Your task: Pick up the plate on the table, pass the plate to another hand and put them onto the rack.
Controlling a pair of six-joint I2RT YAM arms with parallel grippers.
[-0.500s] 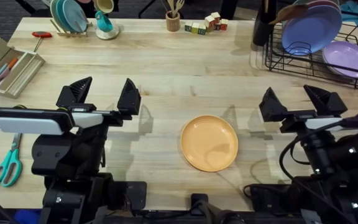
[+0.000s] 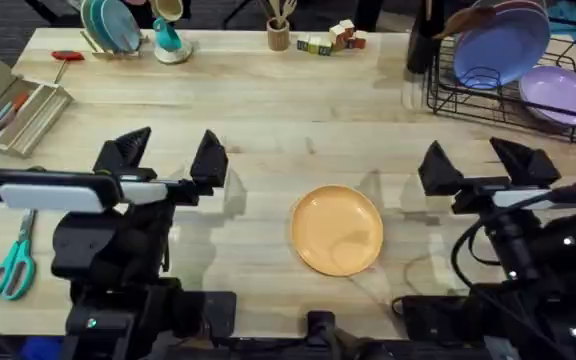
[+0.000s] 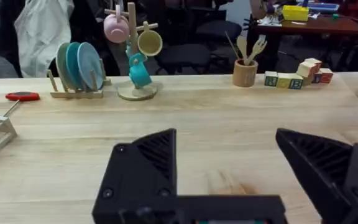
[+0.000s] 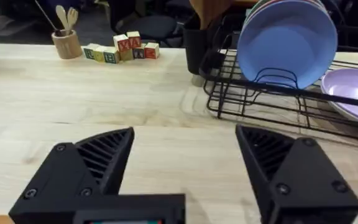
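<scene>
While the blue plate [image 2: 500, 45] hides part of the black wire rack [image 2: 468, 95], one orange plate [image 2: 336, 229] lies flat on the table [image 2: 298, 110] between two grippers. Left gripper [image 2: 168, 152] and right gripper [image 2: 476, 160] both stand spread wide, holding nothing.

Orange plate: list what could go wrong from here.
The plate lies flat on the table, so open fingers may slide over its low, glossy rim.
The rack already holds a blue plate and a lilac plate; the newcomer could knock them.
The handover between left gripper and right gripper risks a drop.
</scene>
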